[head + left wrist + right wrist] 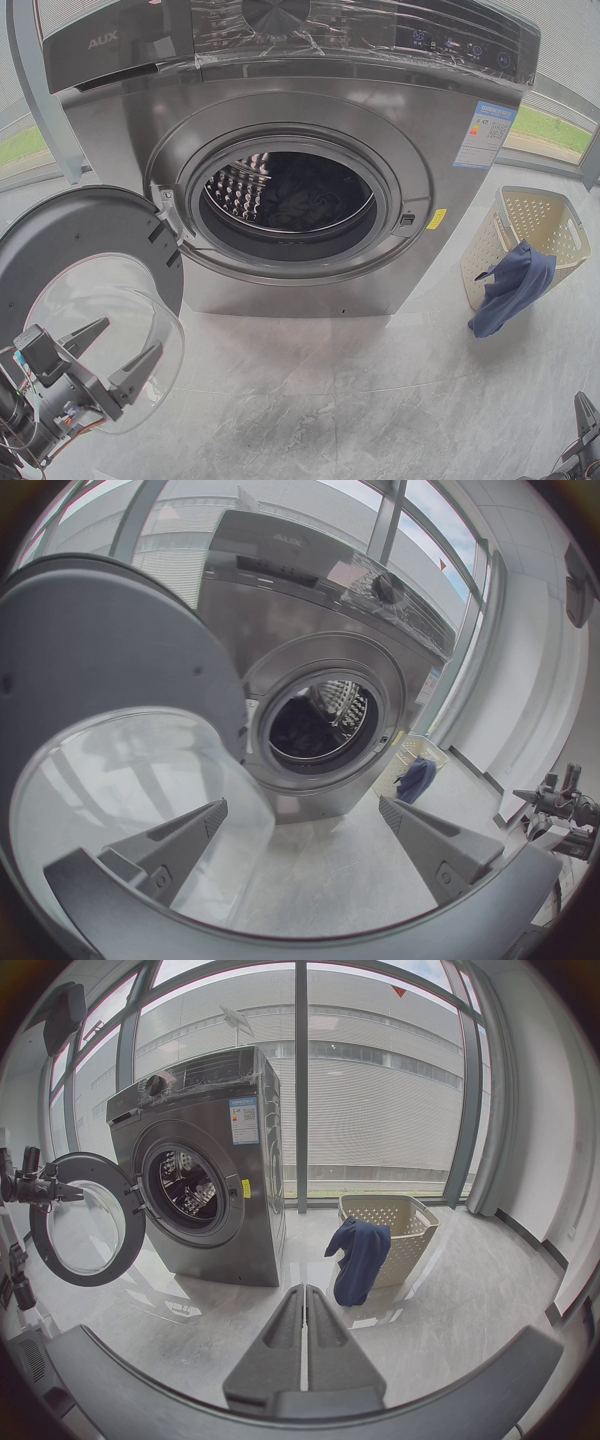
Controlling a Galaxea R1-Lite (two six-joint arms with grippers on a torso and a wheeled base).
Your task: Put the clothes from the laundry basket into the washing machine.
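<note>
The grey washing machine [300,125] stands ahead with its round door [87,250] swung open to the left. Dark clothes [306,194] lie inside the drum. To the right, a cream laundry basket [550,219] sits on the floor with a blue garment [515,287] draped over its front rim. My left gripper [119,350] is open and empty, low at the left, just in front of the door's glass bowl. My right gripper [304,1294] is shut with nothing in it, low at the right, well back from the basket [400,1235] and the blue garment [359,1260].
Grey marble-look floor [325,394] spreads between me and the machine. Tall windows [375,1085] run behind the machine and basket. A white wall with a dark skirting [531,1235] lies to the right of the basket.
</note>
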